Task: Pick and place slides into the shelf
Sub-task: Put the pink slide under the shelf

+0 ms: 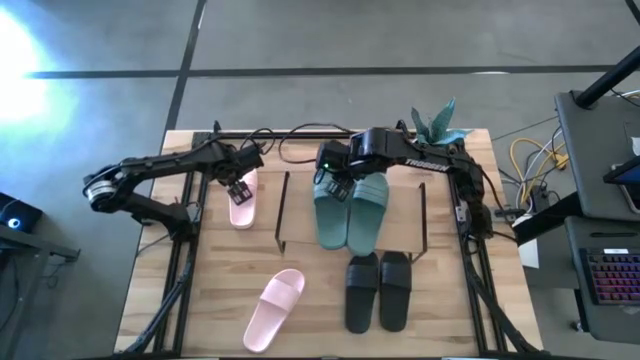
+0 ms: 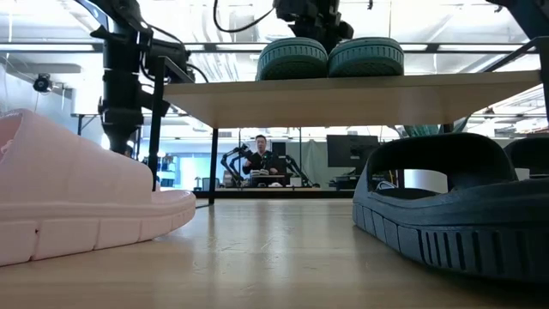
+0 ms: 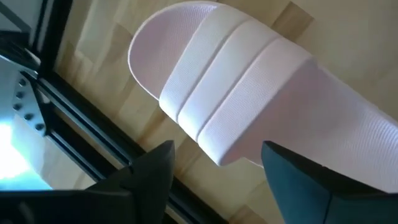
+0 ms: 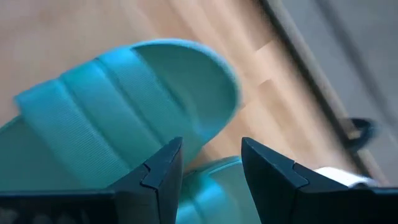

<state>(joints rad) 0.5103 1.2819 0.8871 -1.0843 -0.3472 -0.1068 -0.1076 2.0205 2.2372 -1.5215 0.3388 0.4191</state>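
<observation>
Two spread claws: left claw [image 1: 238,187] over a pink slide [image 1: 242,200], right claw [image 1: 330,183] over teal slides [image 1: 350,210].

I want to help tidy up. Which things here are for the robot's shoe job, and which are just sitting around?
For the job: two teal slides on the shelf; pink slide under the open left gripper; other pink slide; black slides.

Just around: teal plant thing, cables, keyboard.

Smooth grey concrete floor [image 1: 330,35] with dark seam lines surrounds the light-wood, black-framed table [image 1: 320,325]. Strong glare strikes the floor's far corner. Beyond, a seated person [image 2: 260,154] works among dark monitors [image 2: 347,154] under bright ceiling strips.
</observation>
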